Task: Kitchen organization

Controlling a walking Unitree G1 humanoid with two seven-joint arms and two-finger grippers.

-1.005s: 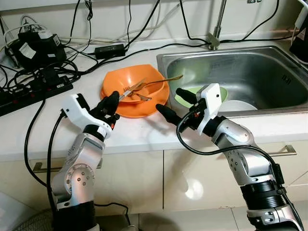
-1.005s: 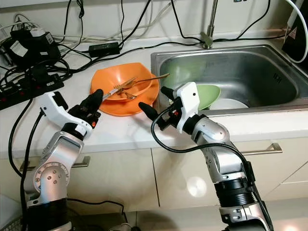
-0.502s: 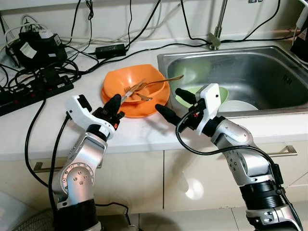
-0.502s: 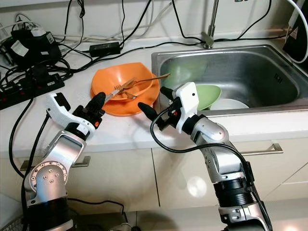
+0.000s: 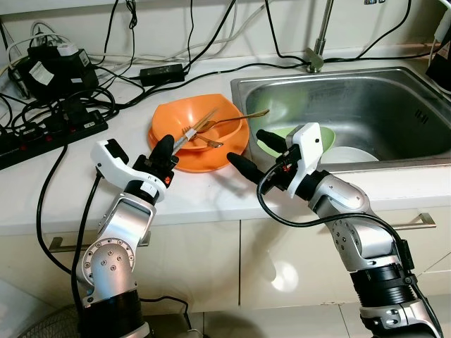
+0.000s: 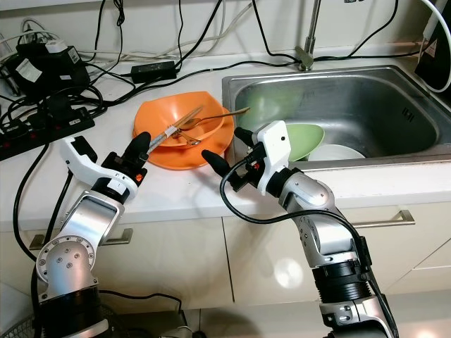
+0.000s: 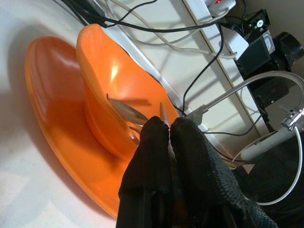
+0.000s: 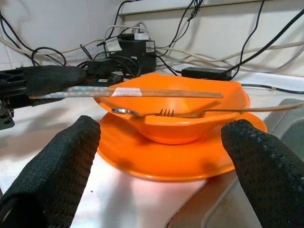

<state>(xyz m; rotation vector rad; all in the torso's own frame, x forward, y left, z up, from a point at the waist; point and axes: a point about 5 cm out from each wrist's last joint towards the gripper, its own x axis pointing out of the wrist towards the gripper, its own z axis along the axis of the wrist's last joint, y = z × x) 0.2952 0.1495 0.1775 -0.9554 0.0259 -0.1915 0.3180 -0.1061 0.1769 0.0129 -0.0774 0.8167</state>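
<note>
The left gripper (image 5: pixel 163 150) is clamped on a pair of chopsticks (image 8: pixel 142 91) — its two black fingers (image 7: pixel 161 156) pressed together around their near end, at the rim of the orange bowl (image 5: pixel 204 127) that sits on an orange plate (image 5: pixel 189 163) on the white counter (image 5: pixel 84 190). From the gripper the chopsticks run up and away towards the sink (image 5: pixel 352 105), their long axis lying across the mouth of the bowl with the far tips past its middle. Under them a spoon (image 8: pixel 164 113) lies across the bowl, its handle reaching past the rim towards the sink. The right gripper (image 5: pixel 255 153) hangs just beside the plate on the sink side with its fingers spread wide and nothing between them, pointing at the bowl (its wrist view looks straight along the counter at it). So the left arm has the chopsticks, while the right is the nearer one to the spoon handle — my guess is that the chopsticks are to be drawn clear of the bowl along their own length. In the sink lie a green bowl (image 5: pixel 324 137) and a white plate (image 5: pixel 349 155).
</note>
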